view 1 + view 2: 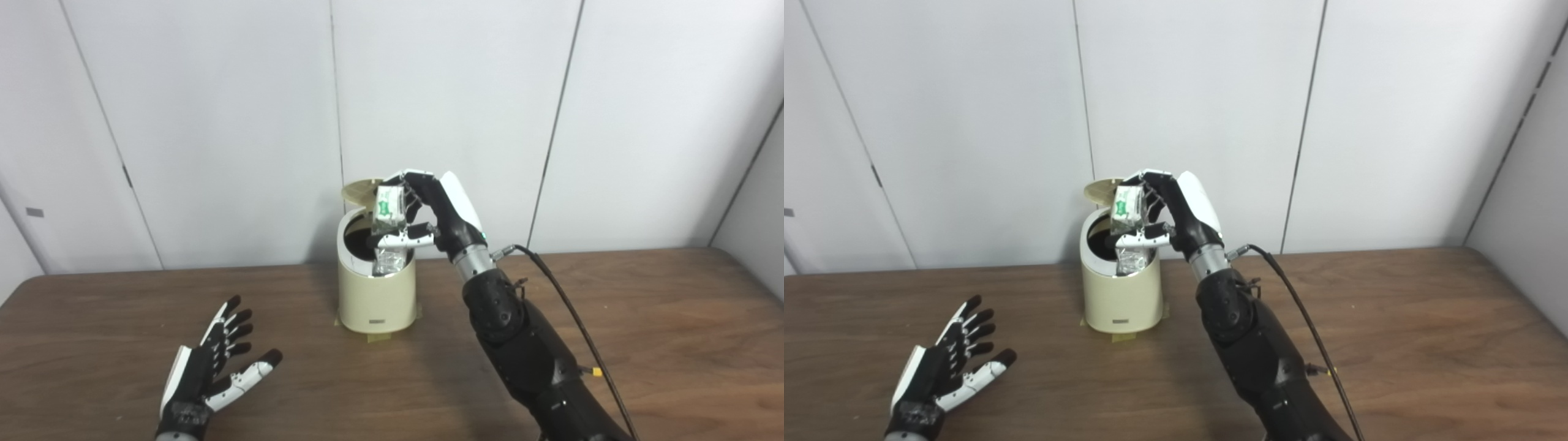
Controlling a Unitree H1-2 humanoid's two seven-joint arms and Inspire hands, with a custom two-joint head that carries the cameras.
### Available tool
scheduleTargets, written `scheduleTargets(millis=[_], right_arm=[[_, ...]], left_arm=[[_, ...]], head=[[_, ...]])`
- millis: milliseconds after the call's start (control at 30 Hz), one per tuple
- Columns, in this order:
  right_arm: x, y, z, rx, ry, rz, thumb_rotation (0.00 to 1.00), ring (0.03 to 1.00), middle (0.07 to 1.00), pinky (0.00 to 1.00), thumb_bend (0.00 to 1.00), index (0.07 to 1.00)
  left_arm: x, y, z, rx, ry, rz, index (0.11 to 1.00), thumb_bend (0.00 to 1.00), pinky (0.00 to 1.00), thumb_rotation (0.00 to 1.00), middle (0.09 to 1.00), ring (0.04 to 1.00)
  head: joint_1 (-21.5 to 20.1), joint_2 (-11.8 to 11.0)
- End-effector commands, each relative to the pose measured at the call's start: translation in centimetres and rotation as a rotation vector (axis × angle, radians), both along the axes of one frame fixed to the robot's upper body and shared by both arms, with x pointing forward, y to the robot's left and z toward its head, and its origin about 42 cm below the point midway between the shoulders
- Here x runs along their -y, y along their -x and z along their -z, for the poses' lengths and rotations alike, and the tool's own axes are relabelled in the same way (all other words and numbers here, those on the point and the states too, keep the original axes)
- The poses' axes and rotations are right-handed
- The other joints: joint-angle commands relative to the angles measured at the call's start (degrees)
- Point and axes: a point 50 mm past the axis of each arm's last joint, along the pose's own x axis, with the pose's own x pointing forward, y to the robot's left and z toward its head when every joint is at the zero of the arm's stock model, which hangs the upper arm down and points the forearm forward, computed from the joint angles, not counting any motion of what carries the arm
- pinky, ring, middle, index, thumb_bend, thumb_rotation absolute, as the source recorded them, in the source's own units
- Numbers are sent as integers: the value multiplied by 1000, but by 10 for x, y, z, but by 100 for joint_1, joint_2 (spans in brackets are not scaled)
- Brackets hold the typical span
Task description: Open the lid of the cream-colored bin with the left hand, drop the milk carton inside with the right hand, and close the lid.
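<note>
Holding milk carton [389,211] over mouth of cream-colored bin [376,294], right hand [432,211] has fingers [409,239] wrapped round carton, its lower end at opening. Lid [358,190] stands tipped up behind bin. Step in hand, by my judgement: release. Best to centre carton over dark opening, lower slightly, then spread fingers so it falls clear of rim. Left hand [205,367] rests open, empty, low over table [643,318], well apart from bin. Raised lid sits just behind carton; cable [569,312] trails along right arm.
</note>
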Motion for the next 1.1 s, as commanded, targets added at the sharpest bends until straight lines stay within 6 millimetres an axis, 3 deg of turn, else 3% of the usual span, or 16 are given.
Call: scheduleTargets(millis=[0,1067], right_arm=[[-9,-8,-41,127,-3,-24,0,380,475,313,513,543],[-17,-21,-37,223,52,-78,0,394,481,340,517,517]], left_arm=[[4,-7,-20,86,2,10,980,811,815,400,912,877],[7,-4,-20,92,29,19,975,812,819,399,912,878]], head=[[-3,6],[60,39]])
